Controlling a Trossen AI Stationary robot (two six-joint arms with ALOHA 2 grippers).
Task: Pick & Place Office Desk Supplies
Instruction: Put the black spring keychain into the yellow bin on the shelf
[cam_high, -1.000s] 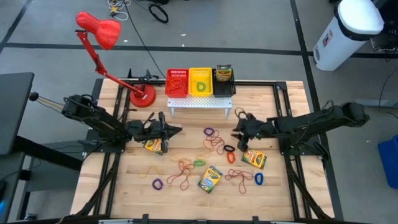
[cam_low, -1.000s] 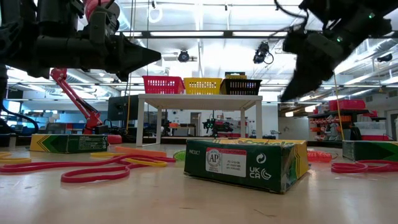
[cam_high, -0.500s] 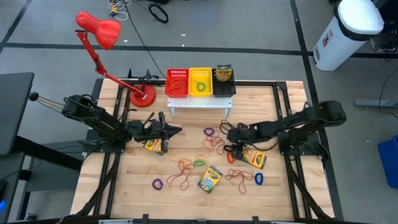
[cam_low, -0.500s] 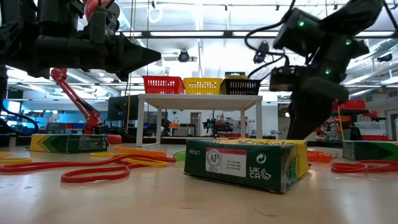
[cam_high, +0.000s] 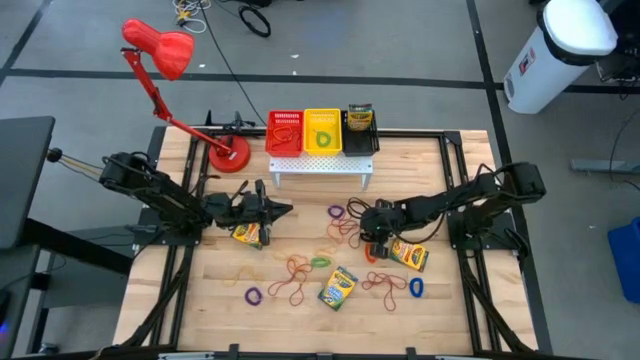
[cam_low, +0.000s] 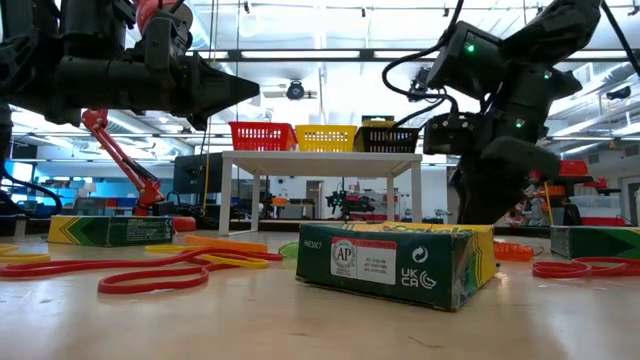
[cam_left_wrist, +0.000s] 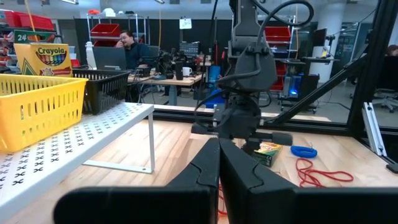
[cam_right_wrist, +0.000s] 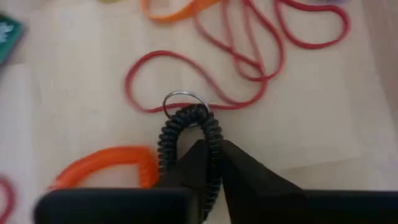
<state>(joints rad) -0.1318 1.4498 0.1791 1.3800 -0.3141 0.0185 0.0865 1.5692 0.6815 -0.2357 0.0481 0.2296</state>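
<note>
Wooden bench (cam_high: 440, 300) is looking pretty messy, with loose rubber bands (cam_high: 298, 266) and crayon boxes (cam_high: 338, 287) lying all over the middle. Right gripper (cam_right_wrist: 208, 163) is sitting low over the bands and its fingers (cam_right_wrist: 249, 180) are pinching a black coiled band (cam_right_wrist: 186, 134), which is sticking out between the tips with its metal ring resting on a red band (cam_right_wrist: 186, 74). Left gripper (cam_left_wrist: 219, 163) is hovering with its fingers pressed together, holding nothing, right above a crayon box (cam_high: 246, 235) at the bench's left.
</note>
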